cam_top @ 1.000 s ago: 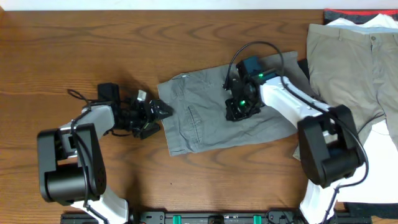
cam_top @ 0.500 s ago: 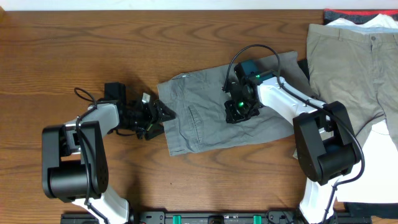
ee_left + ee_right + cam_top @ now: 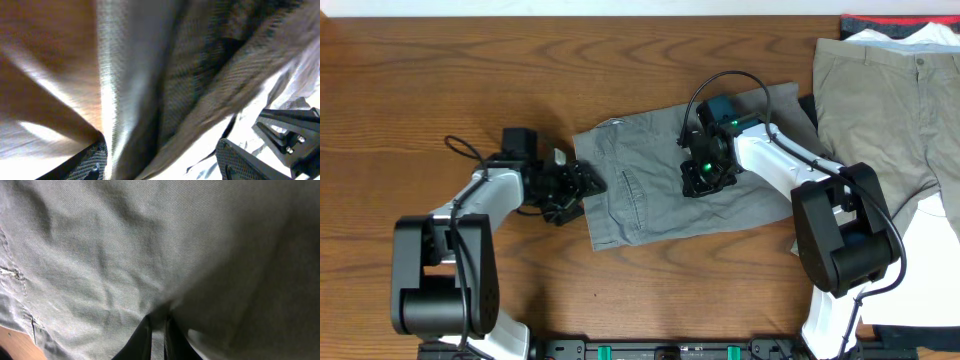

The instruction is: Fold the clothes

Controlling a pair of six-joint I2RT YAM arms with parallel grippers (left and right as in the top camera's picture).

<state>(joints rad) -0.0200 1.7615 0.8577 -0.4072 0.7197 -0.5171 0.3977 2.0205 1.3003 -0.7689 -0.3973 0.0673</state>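
Grey shorts [image 3: 640, 185] lie spread flat and wrinkled on a brown wooden table [image 3: 520, 70], a little right of its middle, with one stitched pocket facing up. Their long side runs across the table, tilted slightly upward toward the right.

The left claw [image 3: 582, 185] sits at the left edge of the shorts, low against the table. From the left wrist camera its two fingers [image 3: 240, 160] stand wide apart, and a blurred fold of the shorts [image 3: 165, 75] runs between them; they are not closed on it.

The right claw [image 3: 705, 178] presses down on the middle of the shorts. From the right wrist camera the shorts [image 3: 150, 245] fill the whole view, and the dark fingers [image 3: 142, 340] are drawn narrow, pinching a small ridge of cloth that puckers at their tips.

The right arm [image 3: 770, 160] lies across the right part of the shorts and hides that end. A black cable [image 3: 720, 75] loops above its wrist.

Just beside the shorts to the right, khaki trousers [image 3: 880, 100] lie on a white garment [image 3: 930, 240], close to the arm's base. A red and dark item [image 3: 880, 20] peeks out at the top right corner.
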